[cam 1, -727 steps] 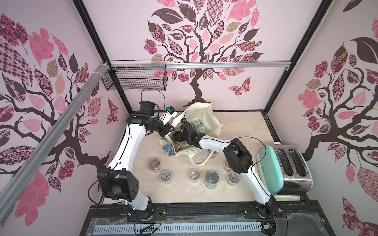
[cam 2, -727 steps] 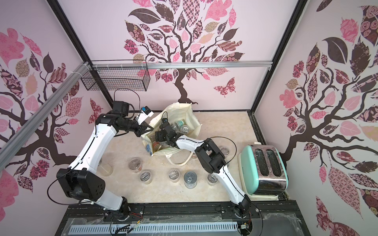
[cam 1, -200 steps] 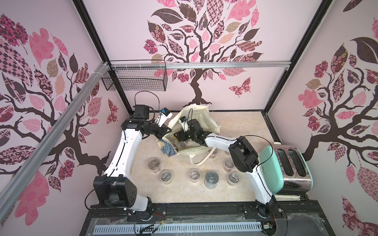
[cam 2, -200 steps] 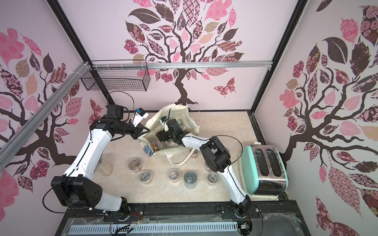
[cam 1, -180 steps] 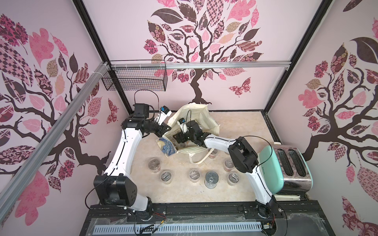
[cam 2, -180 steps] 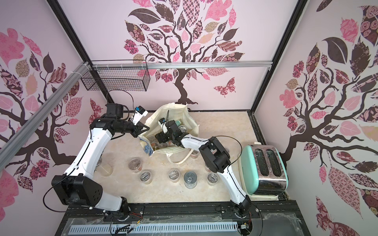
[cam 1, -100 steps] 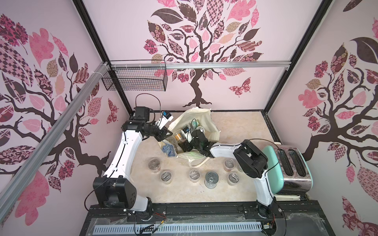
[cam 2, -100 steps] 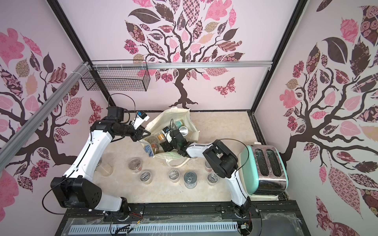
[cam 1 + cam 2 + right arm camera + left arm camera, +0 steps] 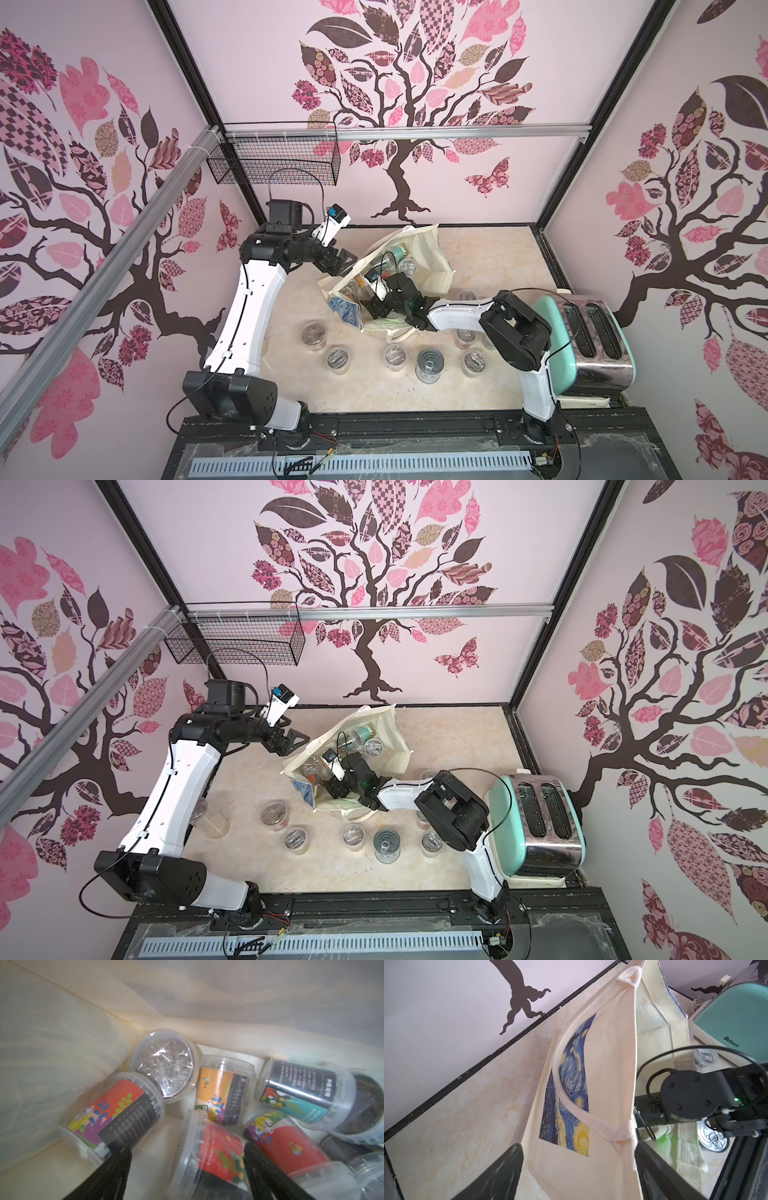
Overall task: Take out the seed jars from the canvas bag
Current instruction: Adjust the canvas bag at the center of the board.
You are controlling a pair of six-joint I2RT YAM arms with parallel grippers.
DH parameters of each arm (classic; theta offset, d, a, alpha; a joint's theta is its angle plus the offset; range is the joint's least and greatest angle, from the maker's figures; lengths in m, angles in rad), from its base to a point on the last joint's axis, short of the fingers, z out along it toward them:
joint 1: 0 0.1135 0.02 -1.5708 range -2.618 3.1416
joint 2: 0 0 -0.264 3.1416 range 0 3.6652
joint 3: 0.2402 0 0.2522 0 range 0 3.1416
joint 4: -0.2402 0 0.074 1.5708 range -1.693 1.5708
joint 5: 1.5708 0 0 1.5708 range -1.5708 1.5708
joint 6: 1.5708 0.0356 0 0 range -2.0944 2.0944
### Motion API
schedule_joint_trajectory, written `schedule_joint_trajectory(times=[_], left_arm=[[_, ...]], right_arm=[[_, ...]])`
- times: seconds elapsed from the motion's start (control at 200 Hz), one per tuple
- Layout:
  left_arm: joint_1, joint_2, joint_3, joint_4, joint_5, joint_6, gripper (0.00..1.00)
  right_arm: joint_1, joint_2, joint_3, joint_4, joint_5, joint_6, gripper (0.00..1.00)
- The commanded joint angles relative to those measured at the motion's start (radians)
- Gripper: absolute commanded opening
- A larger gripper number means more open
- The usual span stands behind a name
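The canvas bag (image 9: 432, 253) (image 9: 390, 737) lies slumped and open at mid-table, its night-sky print (image 9: 571, 1088) facing my left wrist camera. My left gripper (image 9: 347, 259) (image 9: 578, 1147) is open at the bag's left rim, with fabric and a handle end between its spread fingers. My right gripper (image 9: 374, 305) (image 9: 187, 1149) is inside the bag, open. A red-labelled seed jar (image 9: 216, 1153) lies on its side between the right gripper's fingers. Around it lie more seed jars: red (image 9: 116, 1109), orange (image 9: 220, 1088), teal and black (image 9: 301, 1091), and one lid-up (image 9: 164, 1066).
Several seed jars (image 9: 313, 333) (image 9: 395, 356) (image 9: 475, 361) stand in a row on the table in front of the bag, with a metal tin (image 9: 430, 365) among them. A mint toaster (image 9: 590, 336) stands at the right edge. A wire basket (image 9: 274, 160) hangs on the back-left wall.
My left gripper has opened and let go of the bag's rim, and the bag has sagged. My right gripper has moved level inside the bag.
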Motion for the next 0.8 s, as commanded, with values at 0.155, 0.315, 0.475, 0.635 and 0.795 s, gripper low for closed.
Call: schedule_joint_trajectory(times=[0.155, 0.315, 0.475, 0.635, 0.795], left_arm=[[-0.081, 0.053, 0.007, -0.074, -0.141, 0.081, 0.91], [-0.087, 0.049, 0.025, -0.153, -0.105, 0.123, 0.91], [-0.087, 0.010, 0.046, -0.228, -0.032, 0.159, 0.98], [-0.087, -0.010, 0.054, -0.291, -0.001, 0.202, 0.98], [-0.087, -0.015, -0.017, -0.173, -0.145, 0.145, 0.98]], right_arm=[[0.012, -0.086, -0.018, 0.016, 0.063, -0.034, 0.90], [0.012, -0.081, -0.011, 0.006, 0.055, -0.024, 0.92], [0.012, -0.070, 0.004, -0.013, 0.054, -0.021, 0.94], [0.012, -0.062, 0.028, -0.036, 0.051, -0.009, 0.94], [0.012, -0.068, 0.032, -0.032, 0.042, 0.002, 0.95]])
